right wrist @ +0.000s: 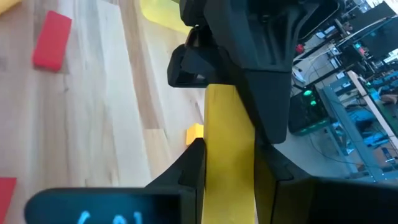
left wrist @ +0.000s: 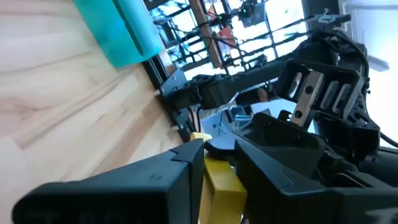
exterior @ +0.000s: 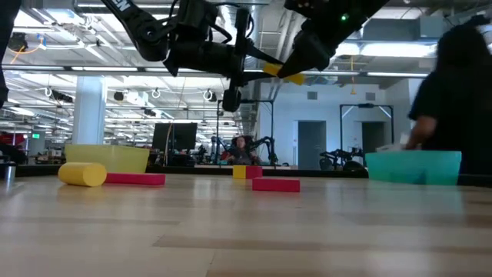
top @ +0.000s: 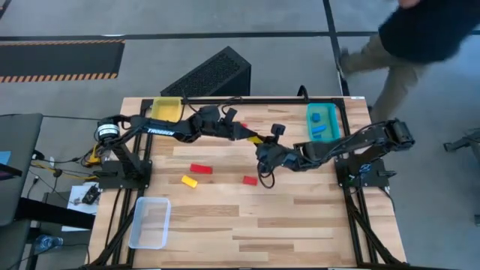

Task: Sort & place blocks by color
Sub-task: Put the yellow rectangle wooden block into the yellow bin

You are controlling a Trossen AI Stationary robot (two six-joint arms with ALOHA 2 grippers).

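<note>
An oblong yellow block [top: 256, 139] hangs in the air over the table's middle, between both grippers. My left gripper [top: 246, 135] reaches it from the left and my right gripper [top: 264, 148] from the right; each is shut on it. In the low view the yellow block [exterior: 281, 71] shows well above the table. A red oblong block [top: 200, 169], a yellow block [top: 189, 181] and a red block [top: 250, 180] lie flat on the wood. Blue blocks [top: 323, 124] sit in the teal tray [top: 335, 114]. My left gripper pinches one end of the yellow block [left wrist: 219, 182] between its two fingers [left wrist: 180, 167], coming from the table's left. The block is lifted clear. My right gripper pinches the block's other end [right wrist: 229, 146] between its fingers [right wrist: 193, 163], which lie along the block, coming from the right.
A yellow tray [top: 166, 109] stands at the far left and a clear tray [top: 150, 222] at the near left. Another small red block [top: 242, 126] lies beside the left arm. A person [top: 420, 37] moves beyond the far right corner. Bare wood fills the table's near half.
</note>
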